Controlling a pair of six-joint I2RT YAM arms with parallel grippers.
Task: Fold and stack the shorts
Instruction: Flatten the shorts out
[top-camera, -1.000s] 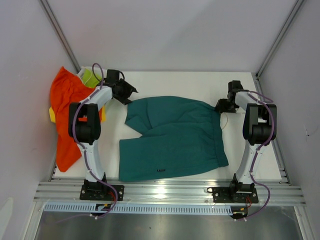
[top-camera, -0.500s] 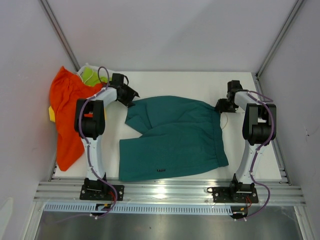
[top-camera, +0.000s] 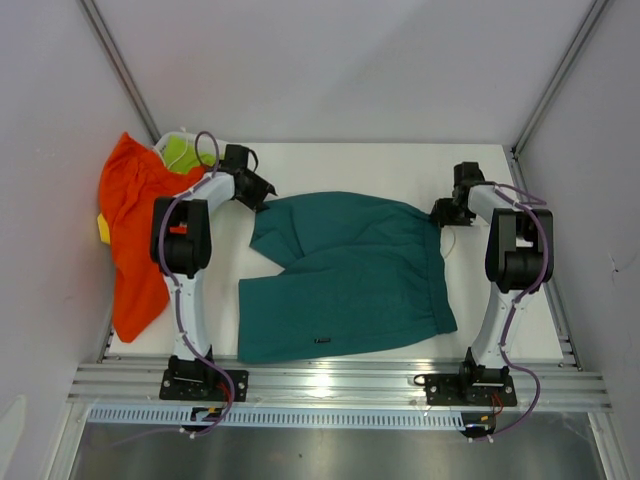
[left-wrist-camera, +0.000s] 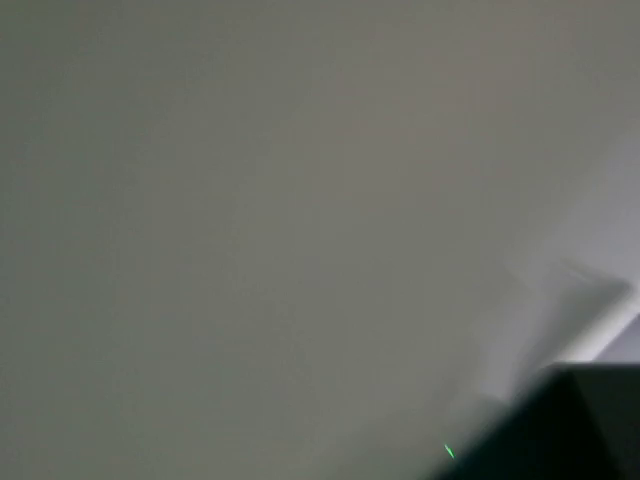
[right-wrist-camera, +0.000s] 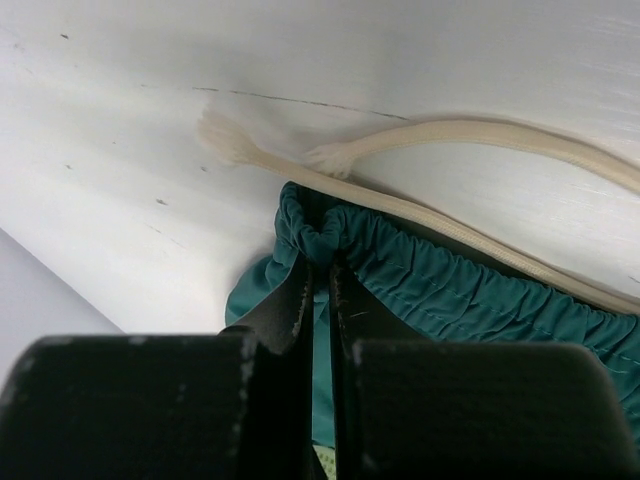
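Observation:
The teal shorts lie spread flat in the middle of the white table, waistband to the right. My right gripper is at the far right corner of the shorts. In the right wrist view it is shut on the gathered teal waistband, with the white drawstring lying loose beyond. My left gripper sits at the far left corner of the teal shorts. Its jaws are too small to read there, and the left wrist view is a grey blur. Orange shorts lie crumpled at the left edge.
A lime-green pair and a bit of yellow cloth lie bunched with the orange pile at the far left. Grey walls close in on both sides. The metal rail with both arm bases runs along the near edge.
My left gripper has moved down, onto the far left corner of the teal shorts, and its jaws look narrower. The right arm has not moved.

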